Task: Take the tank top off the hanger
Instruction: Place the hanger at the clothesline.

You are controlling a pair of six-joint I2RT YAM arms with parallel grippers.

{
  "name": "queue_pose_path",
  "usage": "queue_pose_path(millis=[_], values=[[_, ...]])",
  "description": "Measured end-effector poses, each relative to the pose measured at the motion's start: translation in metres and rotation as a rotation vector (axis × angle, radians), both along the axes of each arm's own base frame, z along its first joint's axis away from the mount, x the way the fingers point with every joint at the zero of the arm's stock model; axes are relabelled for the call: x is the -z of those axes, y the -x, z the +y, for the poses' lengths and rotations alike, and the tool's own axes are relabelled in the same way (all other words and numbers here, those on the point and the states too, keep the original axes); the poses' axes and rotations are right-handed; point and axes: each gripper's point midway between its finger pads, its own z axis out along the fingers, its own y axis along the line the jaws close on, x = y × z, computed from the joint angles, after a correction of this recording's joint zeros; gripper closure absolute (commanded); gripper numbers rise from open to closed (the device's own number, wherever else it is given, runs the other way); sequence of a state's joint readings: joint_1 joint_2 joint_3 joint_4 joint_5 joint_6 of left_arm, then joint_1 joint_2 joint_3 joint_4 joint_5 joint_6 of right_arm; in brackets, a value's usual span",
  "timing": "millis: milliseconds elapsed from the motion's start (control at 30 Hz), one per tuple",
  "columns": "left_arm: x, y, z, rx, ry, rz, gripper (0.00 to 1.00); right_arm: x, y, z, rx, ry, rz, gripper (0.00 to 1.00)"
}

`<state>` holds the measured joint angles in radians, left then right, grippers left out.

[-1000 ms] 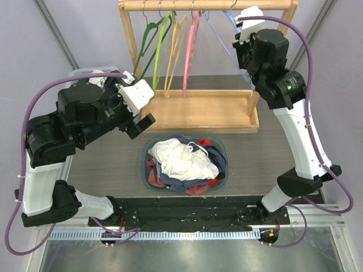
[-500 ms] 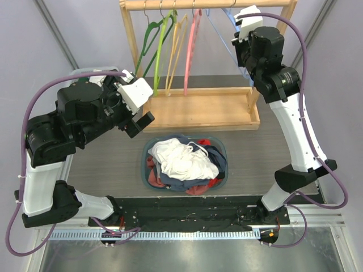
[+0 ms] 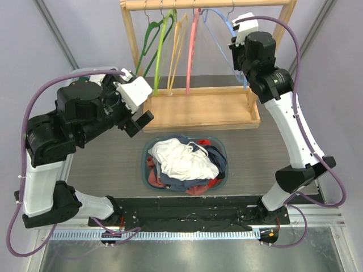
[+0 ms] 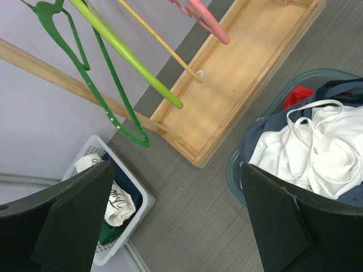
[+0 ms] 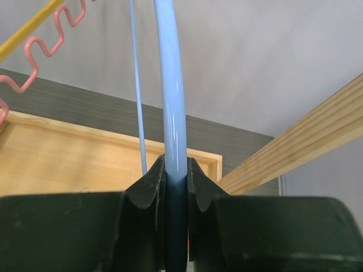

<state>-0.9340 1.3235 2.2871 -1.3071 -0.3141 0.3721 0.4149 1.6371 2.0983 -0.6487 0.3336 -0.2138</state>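
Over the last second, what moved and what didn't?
The right arm swung slightly left, toward the middle of the rack, with the right hand shut on the blue hanger the whole time. Nothing was grabbed or released. The left hand stayed open near the laundry basket. The basket did not move, but the other hangers shifted slightly.

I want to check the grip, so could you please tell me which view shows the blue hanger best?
The right wrist view: the blue hanger sits clamped in the right gripper, close and sharp. The top view shows its outline under the rail, but the contact is hidden. The left wrist view misses it.
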Motion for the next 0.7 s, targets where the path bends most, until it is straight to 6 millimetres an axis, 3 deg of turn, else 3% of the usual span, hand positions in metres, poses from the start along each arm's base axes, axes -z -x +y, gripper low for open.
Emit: queue_pose_path(millis=[300,400,467,500,600,700], values=[[0.004,-0.003,0.002,-0.014,0.007,0.022,0.0,0.007,0.002,0.005,-0.023,-0.053,-0.039,0.99],[0.004,-0.005,0.002,-0.022,0.013,0.029,0.0,0.011,0.003,0.006,-0.028,-0.075,-0.059,0.83],[0.005,-0.005,0.002,-0.023,0.012,0.03,0.0,0.013,0.006,0.005,-0.031,-0.093,-0.07,0.52],[0.005,-0.005,0.002,-0.023,0.012,0.03,0.0,0.015,0.009,0.004,-0.036,-0.102,-0.068,0.43],[0.006,-0.007,-0.001,-0.023,0.007,0.035,0.0,0.048,0.028,0.003,-0.053,-0.09,0.033,0.12],[0.008,-0.011,-0.006,-0.024,0.002,0.041,0.0,0.075,0.044,0.001,-0.068,-0.078,0.111,0.0]])
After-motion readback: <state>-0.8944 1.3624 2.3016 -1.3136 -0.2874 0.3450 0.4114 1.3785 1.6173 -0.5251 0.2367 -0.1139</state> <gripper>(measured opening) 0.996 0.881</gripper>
